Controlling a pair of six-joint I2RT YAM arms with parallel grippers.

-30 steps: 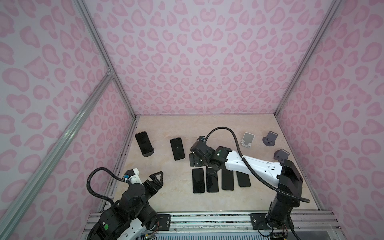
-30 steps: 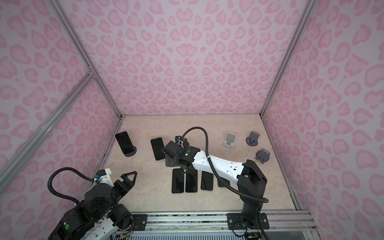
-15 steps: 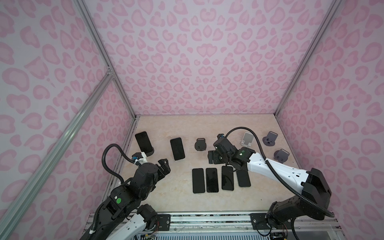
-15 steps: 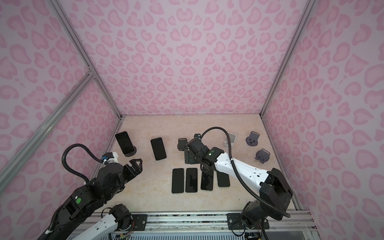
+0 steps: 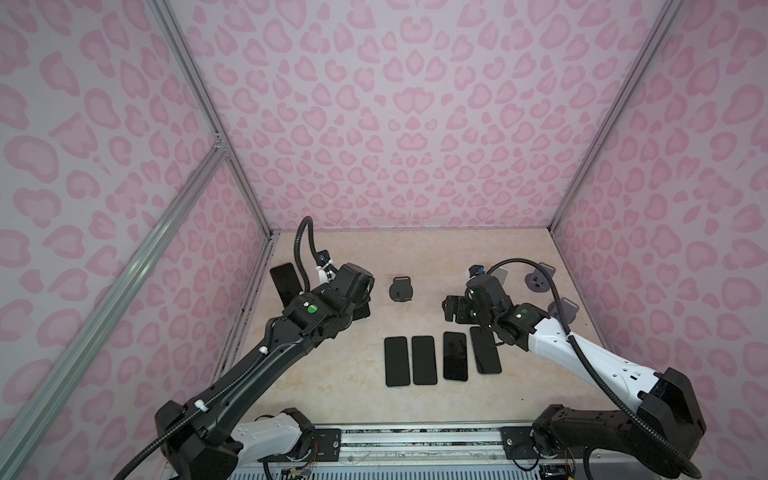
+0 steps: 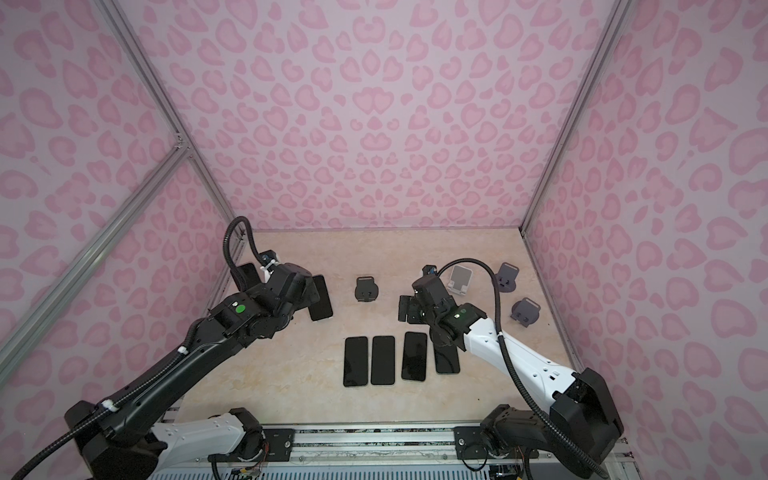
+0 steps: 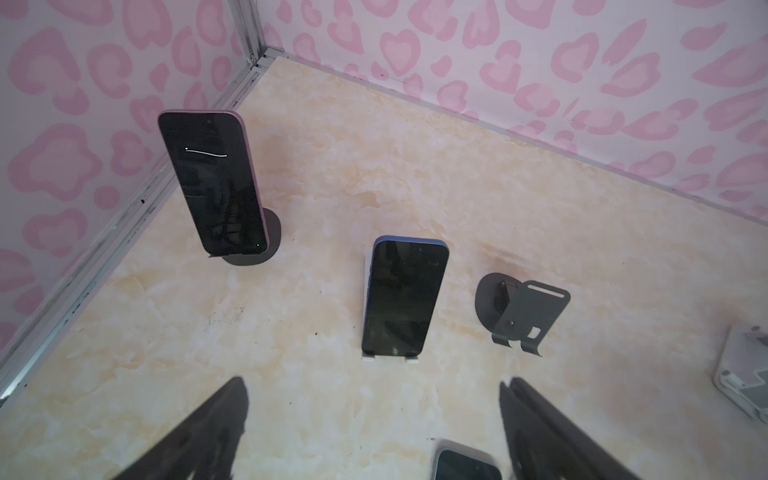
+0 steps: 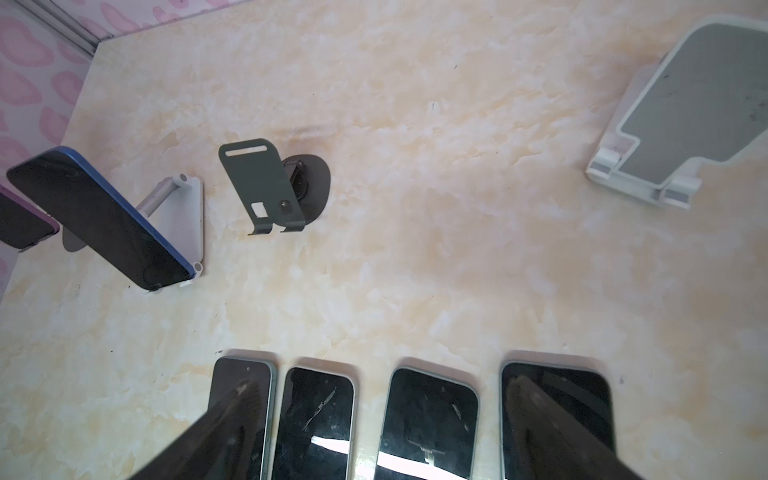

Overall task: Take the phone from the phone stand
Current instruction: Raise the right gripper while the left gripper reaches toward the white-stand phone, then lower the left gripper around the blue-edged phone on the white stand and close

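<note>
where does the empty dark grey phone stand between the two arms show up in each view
Both top views: dark grey phone stand, mid-table, behind the four flat phones.
Left wrist: stand next to the blue phone.
Right wrist: stand between blue phone and empty white stand.
Shared landmark: empty white stand, seen in all four views.

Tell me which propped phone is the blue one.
The blue-edged phone on the white stand, beside an empty grey stand; the purple-edged phone stands nearer the wall.
</note>
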